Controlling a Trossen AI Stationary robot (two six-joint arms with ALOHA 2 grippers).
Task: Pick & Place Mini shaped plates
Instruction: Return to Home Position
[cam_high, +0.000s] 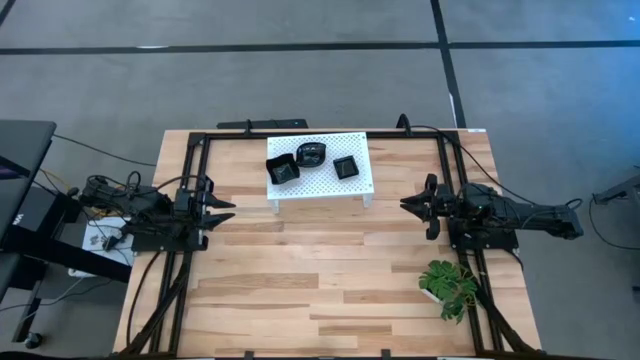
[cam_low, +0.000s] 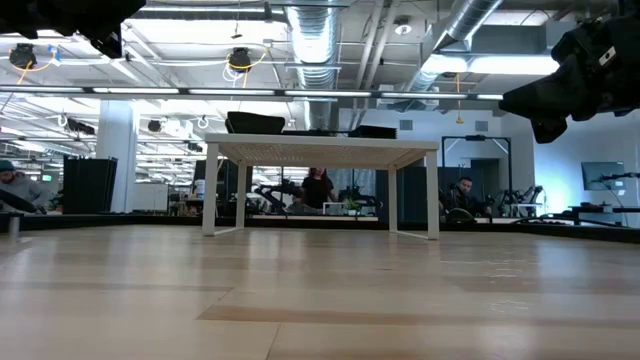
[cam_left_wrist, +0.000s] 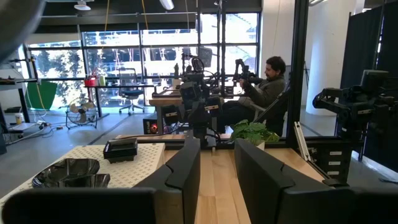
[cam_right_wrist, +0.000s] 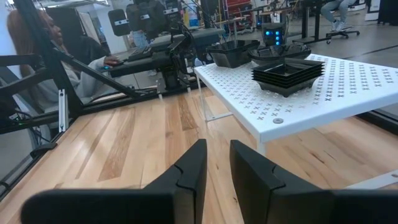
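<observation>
Showing the mini shaped plates (cam_high: 312, 154) in three stacks on the white perforated rack (cam_high: 322, 185), upper centre, near the top edge of the worktop (cam_high: 300, 290). Hovering left gripper (cam_high: 222, 210) mid-left, right gripper (cam_high: 408, 205) mid-right, fingers apart, well clear of the rack. Leaving bare wood open between; crowding lower right with a green plant (cam_high: 448, 285).

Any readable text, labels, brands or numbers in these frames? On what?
None readable.
White mark on the dark equipment left of the table: cut off, too small to read.
White perforated rack and stacked black plates: no lettering shows.
</observation>
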